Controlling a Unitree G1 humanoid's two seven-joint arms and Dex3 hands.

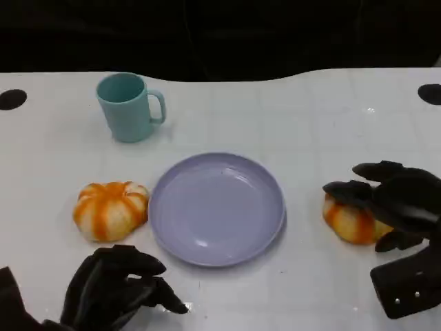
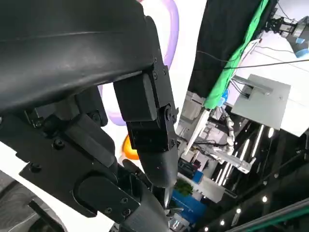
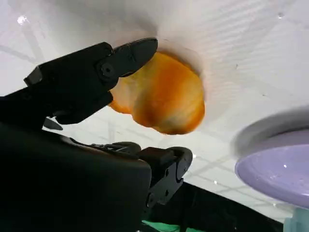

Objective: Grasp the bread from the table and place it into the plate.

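Observation:
Two orange-and-white breads lie on the white table. One bread sits just left of the lavender plate, which holds nothing. The other bread lies right of the plate, on the table. My right hand reaches over it from the right, fingers spread above and beside it, the thumb still a little apart from it. My left hand rests near the table's front edge, below the left bread, fingers curled in with nothing in them.
A teal mug stands at the back left, handle to the right. Dark round marks lie at the far left edge and far right edge of the table. The plate's rim is close to the right bread.

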